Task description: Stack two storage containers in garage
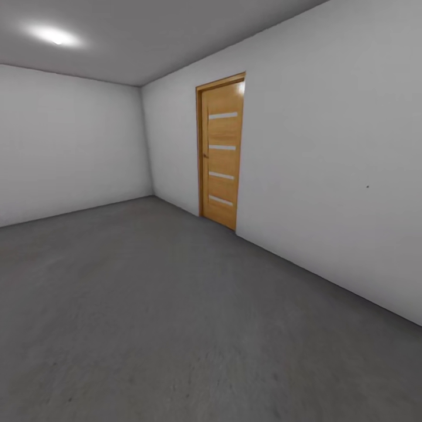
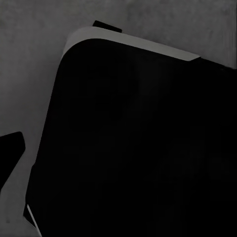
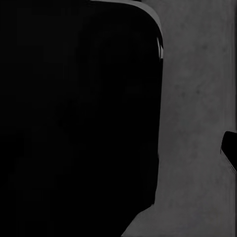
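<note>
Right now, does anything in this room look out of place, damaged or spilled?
Nothing stands out. The dark grey concrete floor shows no spill or debris, the light grey walls are unmarked apart from a tiny dark speck, and the wooden door stands shut and straight in its frame. The wrist views are mostly dark.

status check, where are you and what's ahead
In bare grey-walled room, dark concrete floor ahead. Wooden door shut in the wall ahead-right. Both end effectors: state unreadable, wrist views show a dark body over floor. Nothing on the floor ahead.
</note>
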Controlling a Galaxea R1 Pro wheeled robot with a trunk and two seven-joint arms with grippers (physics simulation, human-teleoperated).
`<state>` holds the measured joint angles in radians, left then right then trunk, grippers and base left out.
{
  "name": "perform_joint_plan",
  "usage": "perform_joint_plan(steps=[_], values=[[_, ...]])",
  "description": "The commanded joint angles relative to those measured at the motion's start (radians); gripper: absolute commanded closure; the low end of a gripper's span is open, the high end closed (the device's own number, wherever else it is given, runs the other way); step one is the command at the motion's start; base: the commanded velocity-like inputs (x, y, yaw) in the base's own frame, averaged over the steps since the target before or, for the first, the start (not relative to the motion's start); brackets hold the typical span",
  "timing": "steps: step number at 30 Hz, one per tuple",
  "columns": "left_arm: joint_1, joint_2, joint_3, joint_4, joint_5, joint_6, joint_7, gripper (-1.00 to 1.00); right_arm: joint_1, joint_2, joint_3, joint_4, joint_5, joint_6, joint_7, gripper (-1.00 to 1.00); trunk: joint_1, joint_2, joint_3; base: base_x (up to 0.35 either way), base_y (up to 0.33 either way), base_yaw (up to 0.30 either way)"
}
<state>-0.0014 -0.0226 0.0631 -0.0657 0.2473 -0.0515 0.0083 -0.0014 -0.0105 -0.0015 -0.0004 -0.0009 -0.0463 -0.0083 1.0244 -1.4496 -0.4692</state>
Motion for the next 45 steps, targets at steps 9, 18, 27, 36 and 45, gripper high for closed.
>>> perform_joint_plan(steps=[9, 18, 27, 36, 45], values=[[0.000, 0.000, 0.006, 0.000, 0.001, -0.002, 0.001, -1.00, 0.000, 0.002, 0.000, -0.001, -0.001, -0.003, -0.001, -1.00, 0.001, 0.000, -0.001, 0.322, 0.000, 0.000], [0.000, 0.000, 0.006, 0.000, 0.004, -0.001, 0.001, -1.00, 0.000, 0.000, 0.000, 0.000, 0.000, -0.003, -0.001, -1.00, 0.001, 0.000, -0.001, 0.322, 0.032, 0.000], [0.000, 0.000, 0.006, 0.000, 0.000, -0.002, 0.001, -1.00, 0.000, 0.001, 0.000, 0.000, 0.000, -0.003, -0.001, -1.00, 0.001, 0.000, -0.001, 0.322, 0.122, 0.000], [0.000, 0.000, 0.006, 0.000, 0.000, -0.001, 0.001, -1.00, 0.000, 0.000, 0.000, -0.001, 0.000, -0.003, -0.001, -1.00, 0.001, 0.000, -0.001, 0.322, 0.136, 0.000], [0.000, 0.001, 0.006, 0.000, 0.003, -0.001, 0.001, -1.00, 0.000, 0.000, 0.000, -0.001, 0.000, -0.003, -0.001, -1.00, 0.001, 0.000, -0.001, 0.322, 0.117, 0.000]])
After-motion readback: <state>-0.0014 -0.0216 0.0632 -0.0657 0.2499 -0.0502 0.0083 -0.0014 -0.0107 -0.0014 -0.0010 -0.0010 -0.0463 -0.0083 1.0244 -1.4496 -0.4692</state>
